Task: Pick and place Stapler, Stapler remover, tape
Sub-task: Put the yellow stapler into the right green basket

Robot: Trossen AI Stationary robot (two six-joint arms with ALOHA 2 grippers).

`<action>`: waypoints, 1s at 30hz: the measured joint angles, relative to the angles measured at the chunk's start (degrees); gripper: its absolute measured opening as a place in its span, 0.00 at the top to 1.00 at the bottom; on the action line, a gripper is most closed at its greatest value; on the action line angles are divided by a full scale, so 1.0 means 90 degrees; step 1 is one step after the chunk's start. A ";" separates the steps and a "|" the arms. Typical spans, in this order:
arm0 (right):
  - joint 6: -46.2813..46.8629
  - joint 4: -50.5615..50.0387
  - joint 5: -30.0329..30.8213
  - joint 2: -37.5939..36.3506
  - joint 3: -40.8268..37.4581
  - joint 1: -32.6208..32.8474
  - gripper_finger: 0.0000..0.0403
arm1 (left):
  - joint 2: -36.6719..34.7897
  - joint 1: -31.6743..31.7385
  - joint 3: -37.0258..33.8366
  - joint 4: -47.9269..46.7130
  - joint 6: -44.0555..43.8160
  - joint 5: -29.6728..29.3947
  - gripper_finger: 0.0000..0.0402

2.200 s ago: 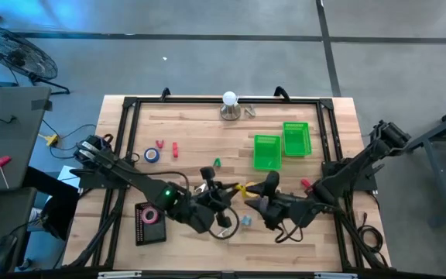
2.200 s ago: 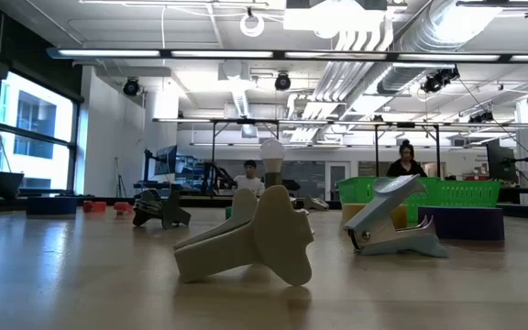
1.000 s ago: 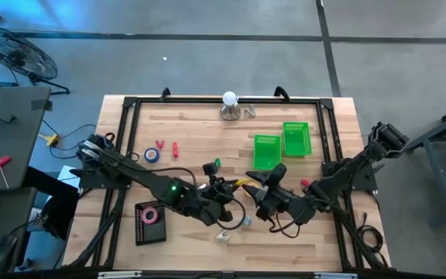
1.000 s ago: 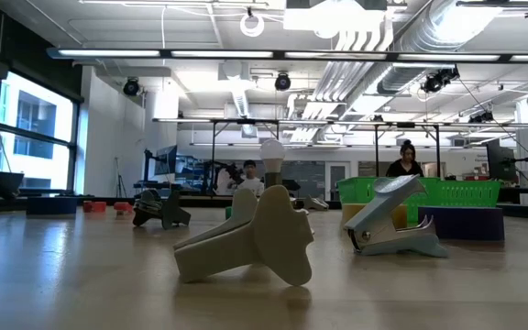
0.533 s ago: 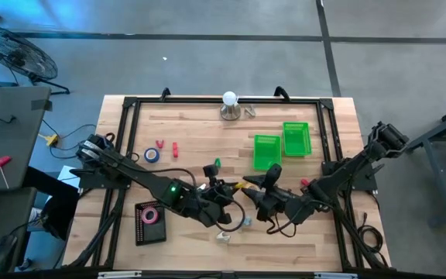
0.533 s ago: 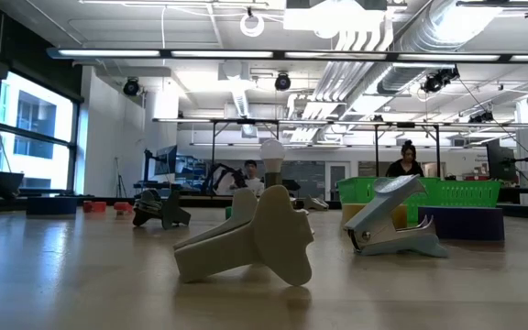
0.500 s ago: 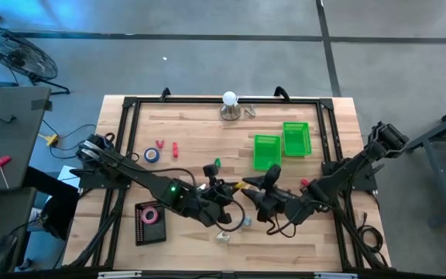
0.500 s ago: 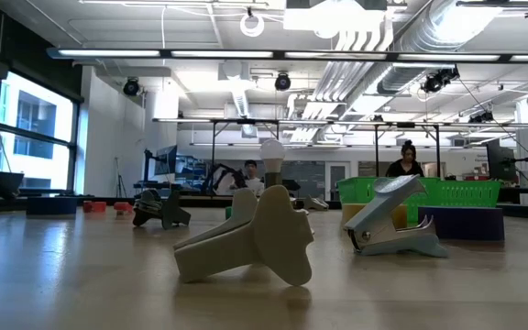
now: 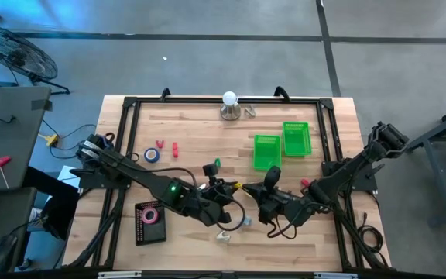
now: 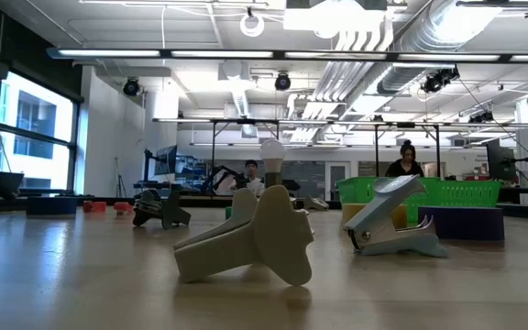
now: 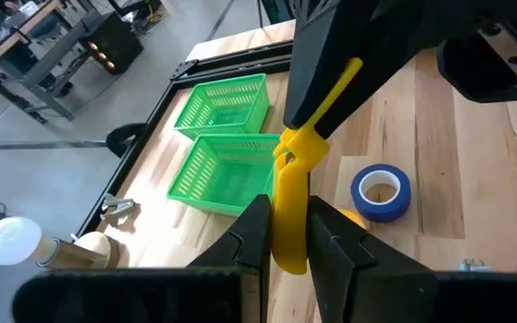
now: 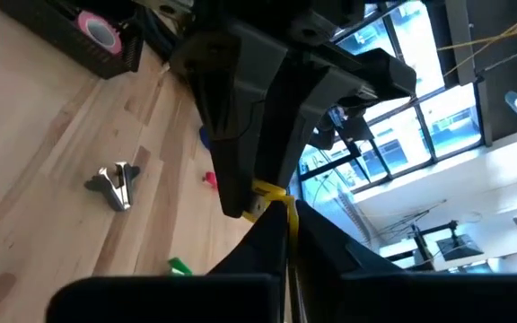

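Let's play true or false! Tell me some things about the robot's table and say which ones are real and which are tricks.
1. The left gripper and the right gripper both have their jaws shut on the same yellow tool. True.
2. The green bins are full of tape rolls. False: both bins look empty.
3. A pink tape roll sits in the black tray. True.
4. The light bulb lies between the two grippers. False: it stands at the far edge of the table, away from both arms.
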 joint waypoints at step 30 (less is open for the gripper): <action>0.5673 -0.6637 0.0822 -0.1723 -0.0002 -0.2148 1.00 | -0.0056 -0.0467 0.0007 -0.1425 -0.1084 -0.0503 0.41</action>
